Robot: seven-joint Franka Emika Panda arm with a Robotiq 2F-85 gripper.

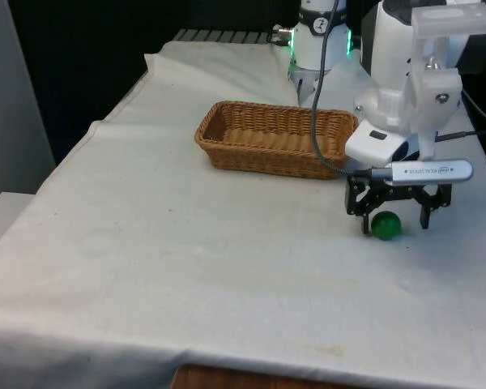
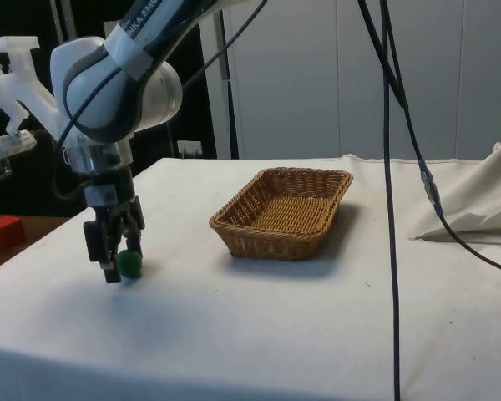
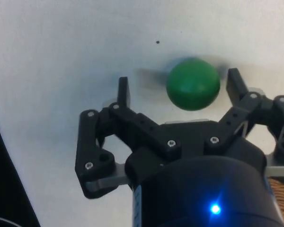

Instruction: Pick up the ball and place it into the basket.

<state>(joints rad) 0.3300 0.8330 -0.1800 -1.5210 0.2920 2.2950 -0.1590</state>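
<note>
One green ball on cloth between spread claw fingers, off-centre; basket nearby.

Bare counter lies open between the ball and the basket, leaving a free path. The basket's low wicker wall is the one obstacle, its top open.

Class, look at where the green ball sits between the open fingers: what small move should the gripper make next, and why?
Probably close the fingers. The gripper is down at the white cloth, open, with the green ball between its fingers, nearer one finger than the other. Closing should centre and grip the ball before lifting it toward the wicker basket.
</note>
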